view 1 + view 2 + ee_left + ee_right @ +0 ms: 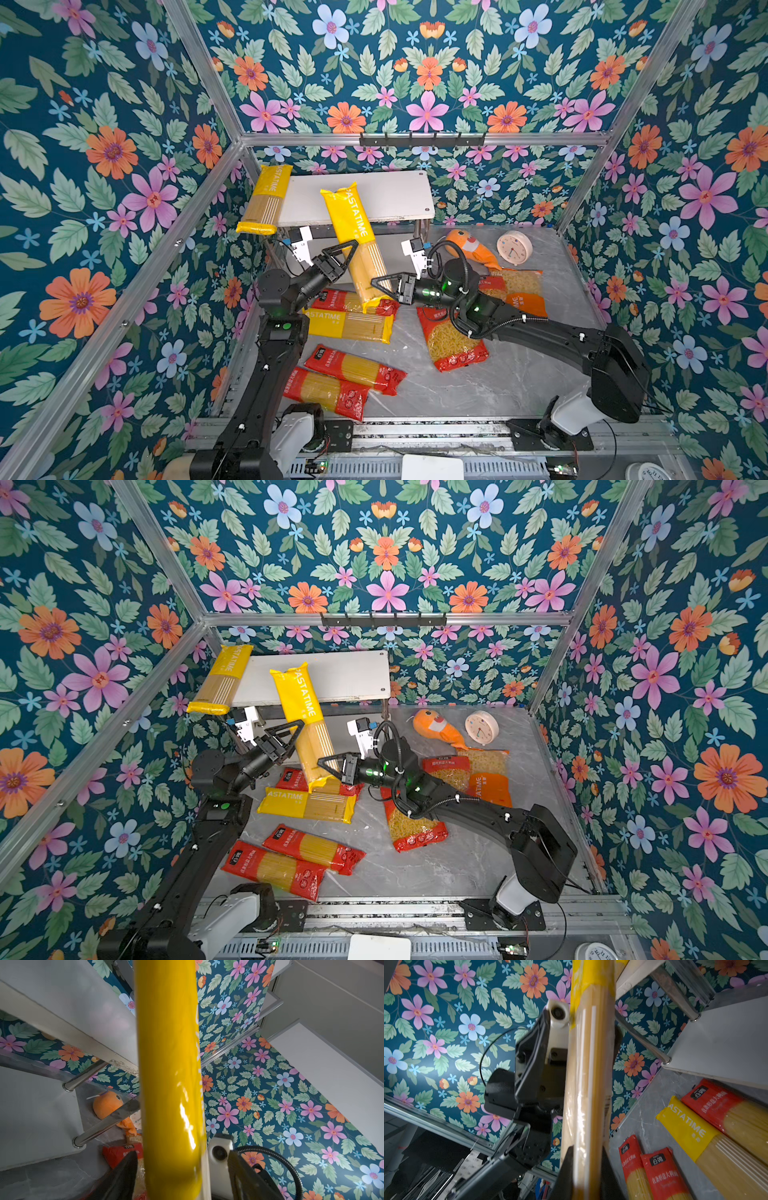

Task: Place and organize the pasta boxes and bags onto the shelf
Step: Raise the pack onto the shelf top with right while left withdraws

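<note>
A long yellow PASTATIME spaghetti pack (pixel 353 241) (pixel 305 725) is held tilted in the air, its top over the shelf (pixel 382 195). My right gripper (pixel 384 286) (pixel 586 1172) is shut on its lower, clear part. My left gripper (pixel 347 253) (pixel 182 1178) straddles the pack higher up, jaws open with gaps on both sides. Another yellow pack (pixel 266 199) lies on the shelf's left end, overhanging it. On the table lie a yellow pack (pixel 349 326), three red spaghetti packs (pixel 353 368) (pixel 328 390) (pixel 340 300), two red short-pasta bags (pixel 453 345) (pixel 490 286) and an orange bag (pixel 523 291).
An orange plush fish (pixel 469 247) and a small round clock (pixel 514 248) sit at the back right of the table. A black hook rail (pixel 422 139) hangs on the back wall above the shelf. Flowered walls close in the left, back and right sides.
</note>
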